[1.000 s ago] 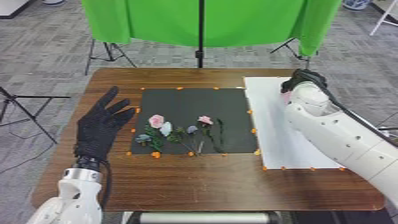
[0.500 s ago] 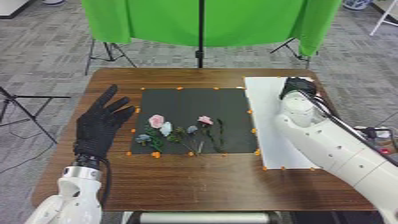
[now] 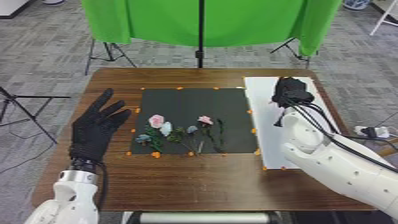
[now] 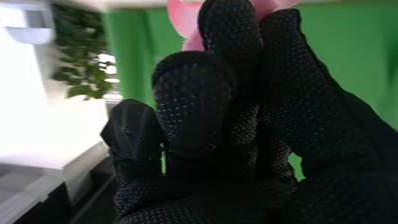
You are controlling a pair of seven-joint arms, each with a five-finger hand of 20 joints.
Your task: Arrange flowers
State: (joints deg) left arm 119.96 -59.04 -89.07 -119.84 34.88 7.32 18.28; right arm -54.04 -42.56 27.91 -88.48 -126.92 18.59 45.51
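Right hand (image 3: 291,91) leftward; pink flower (image 4: 184,19) fingertip-high

The left arm is a smooth, rounded white hard shell (image 3: 75,192) with a silvery metallic wrist band (image 3: 78,176) and a thin black cable (image 3: 104,184) along its right side. Black fabric covers the left hand (image 3: 91,131). The bulky white right arm (image 3: 324,165) carries several black cables (image 3: 338,143); the right hand (image 3: 291,92) has black mesh-textured fabric with tiny pale dots.
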